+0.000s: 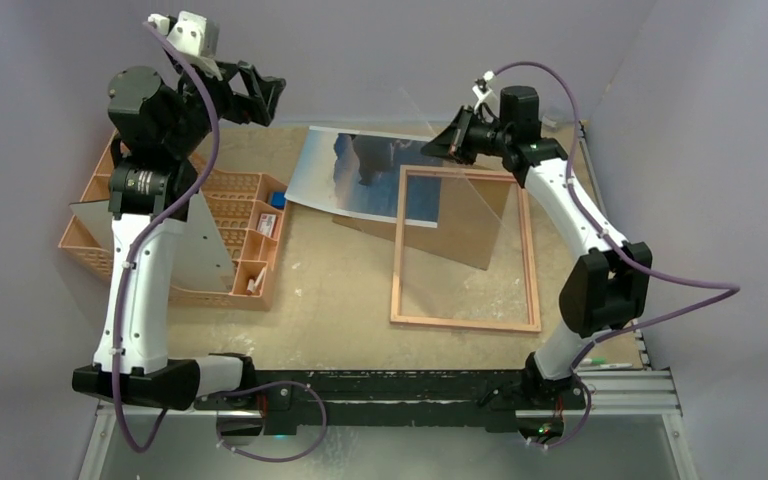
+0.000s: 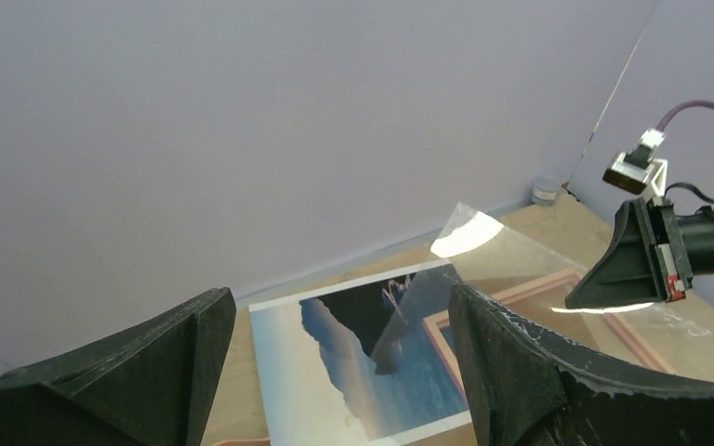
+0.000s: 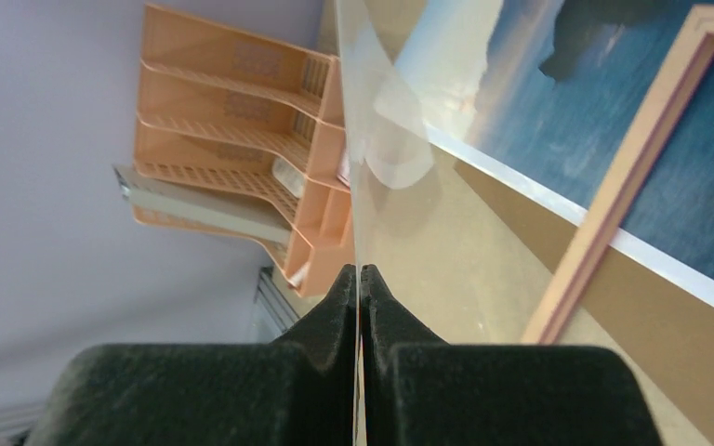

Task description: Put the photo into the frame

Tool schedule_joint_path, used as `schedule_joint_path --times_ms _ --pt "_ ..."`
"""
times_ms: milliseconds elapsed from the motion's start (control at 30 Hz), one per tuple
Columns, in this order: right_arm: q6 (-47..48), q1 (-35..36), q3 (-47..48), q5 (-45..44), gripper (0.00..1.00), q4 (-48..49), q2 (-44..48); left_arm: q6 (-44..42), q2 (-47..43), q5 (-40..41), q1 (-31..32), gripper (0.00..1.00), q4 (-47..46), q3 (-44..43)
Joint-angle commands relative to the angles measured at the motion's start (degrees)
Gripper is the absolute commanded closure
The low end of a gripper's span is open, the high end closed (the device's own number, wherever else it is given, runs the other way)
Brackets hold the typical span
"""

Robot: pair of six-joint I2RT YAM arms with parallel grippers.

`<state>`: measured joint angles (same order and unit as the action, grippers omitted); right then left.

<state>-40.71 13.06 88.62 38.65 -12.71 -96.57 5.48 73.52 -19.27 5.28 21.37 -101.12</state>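
The photo (image 1: 360, 175), a print of blue sea and headlands, lies face up at the back middle of the table, its right part under the frame's top left corner. The frame (image 1: 397, 250), a thin pink-tan border, lies flat right of centre. My right gripper (image 1: 435, 145) is shut on the far corner of a clear pane (image 1: 460, 215) and holds it tilted up over the frame; the pane runs edge-on between the fingers in the right wrist view (image 3: 360, 269). My left gripper (image 1: 270, 95) is open and empty, raised at the back left; the photo (image 2: 353, 372) shows between its fingers.
A brown backing board (image 1: 380, 228) lies under the photo and frame. An orange compartment tray (image 1: 245, 200) stands at the left, with a greyish-white angled sheet (image 1: 195, 250) on it and small items in its cells. Purple walls close the back and sides.
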Motion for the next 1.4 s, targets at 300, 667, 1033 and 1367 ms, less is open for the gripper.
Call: schedule_joint_path --times_ms 300,667,1033,1367 --pt "-13.69 -0.14 5.38 -6.26 1.0 4.75 3.23 8.01 1.64 -0.12 -0.09 0.11 -4.28 5.86" --pt "-10.51 -3.77 -18.1 -18.64 1.0 14.9 6.32 20.06 4.47 -8.32 -0.09 0.11 -9.48 19.82" --pt "3.58 -12.32 -31.76 -18.99 1.0 19.6 8.5 29.72 13.83 -13.72 2.69 0.16 -17.0 31.51" --pt "6.38 -16.84 -44.34 -18.49 1.0 32.09 14.19 31.92 28.07 -11.08 13.16 0.22 -17.51 29.35"
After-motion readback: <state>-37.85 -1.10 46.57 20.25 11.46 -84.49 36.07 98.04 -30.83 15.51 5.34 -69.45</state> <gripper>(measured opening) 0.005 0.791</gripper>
